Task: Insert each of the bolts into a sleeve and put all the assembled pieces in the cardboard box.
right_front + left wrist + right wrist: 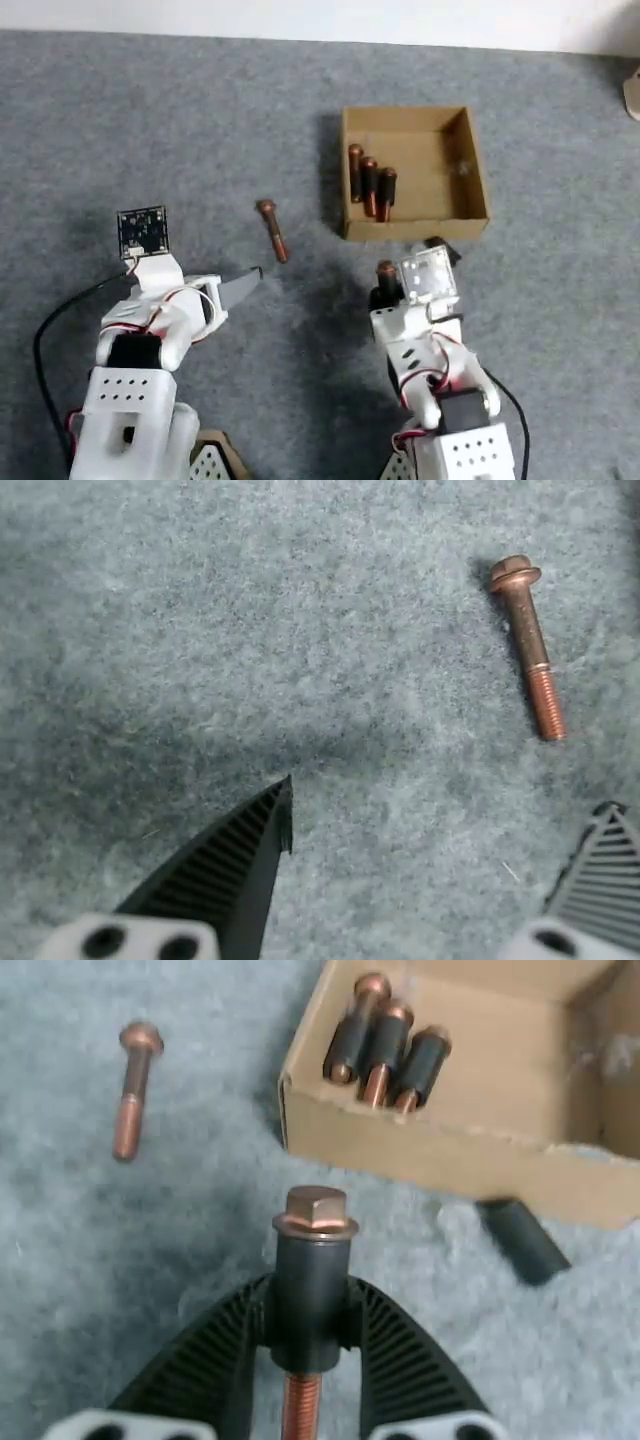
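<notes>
High view: bolt (273,231) lies apart frm cardboard box (415,230).

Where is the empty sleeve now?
In the right wrist view, the empty sleeve lies on the carpet just outside the cardboard box, between its near wall and the right gripper holding an assembled piece.

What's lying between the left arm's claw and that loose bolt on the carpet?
Just bare grey carpet: in the left wrist view nothing lies between the left gripper and the loose bolt.
</notes>
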`<state>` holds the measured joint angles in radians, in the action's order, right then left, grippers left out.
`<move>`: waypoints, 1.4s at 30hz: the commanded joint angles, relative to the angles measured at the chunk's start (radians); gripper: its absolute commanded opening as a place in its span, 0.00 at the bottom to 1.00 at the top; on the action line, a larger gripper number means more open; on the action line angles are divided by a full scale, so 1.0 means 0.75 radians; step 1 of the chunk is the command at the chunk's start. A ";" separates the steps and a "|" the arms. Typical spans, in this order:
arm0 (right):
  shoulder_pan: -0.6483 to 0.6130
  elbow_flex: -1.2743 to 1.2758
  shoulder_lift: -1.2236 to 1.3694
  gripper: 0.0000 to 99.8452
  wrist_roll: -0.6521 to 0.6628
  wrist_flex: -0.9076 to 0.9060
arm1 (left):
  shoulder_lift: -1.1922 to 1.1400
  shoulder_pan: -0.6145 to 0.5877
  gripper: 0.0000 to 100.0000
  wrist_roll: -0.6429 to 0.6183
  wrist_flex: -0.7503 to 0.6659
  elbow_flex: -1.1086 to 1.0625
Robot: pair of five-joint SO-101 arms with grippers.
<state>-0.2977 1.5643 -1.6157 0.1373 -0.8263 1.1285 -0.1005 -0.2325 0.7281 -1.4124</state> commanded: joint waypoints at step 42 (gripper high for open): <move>0.298 -2.288 2.648 0.01 -0.092 0.122 | 0.019 -0.005 0.41 0.076 -0.076 -0.036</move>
<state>-0.0936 -0.0652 0.3590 0.0959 -0.7603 1.1301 -0.0990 -0.1803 0.6928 -1.4446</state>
